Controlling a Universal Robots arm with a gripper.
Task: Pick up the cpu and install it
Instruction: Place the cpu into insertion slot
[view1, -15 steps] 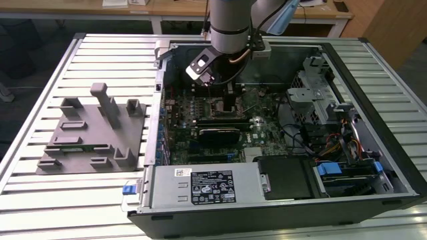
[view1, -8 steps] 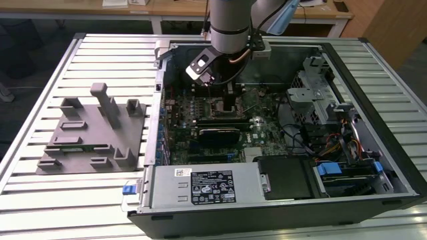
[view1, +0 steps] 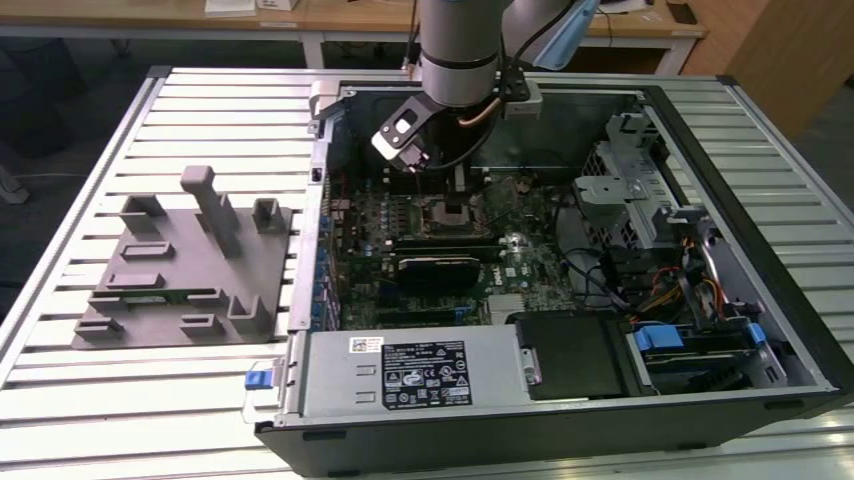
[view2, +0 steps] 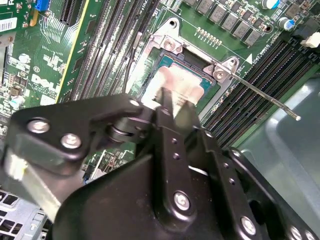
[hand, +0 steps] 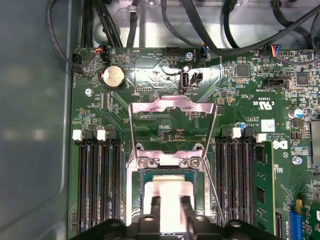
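Chip placement under way inside an open computer case (view1: 534, 440): the single arm's gripper (hand: 171, 202) hangs low over the one socket (hand: 135, 200) on the motherboard (view1: 514, 265), its claw drawn narrow with the cpu (view2: 176, 82) not held, below the parted fingers. The cpu sits within the socket's metal frame, on its bed. One retention plate (hand: 172, 103) stands swung up and one thin lever (view2: 265, 97) juts free, so the job looks to be at the seating stage. That stage, by judgement, calls for the chip lying flat and square in the frame. One coin battery (hand: 113, 76) lies beyond the socket, and one grey fixture (view1: 174, 270) sits on the table (view1: 80, 400), close beside the case.
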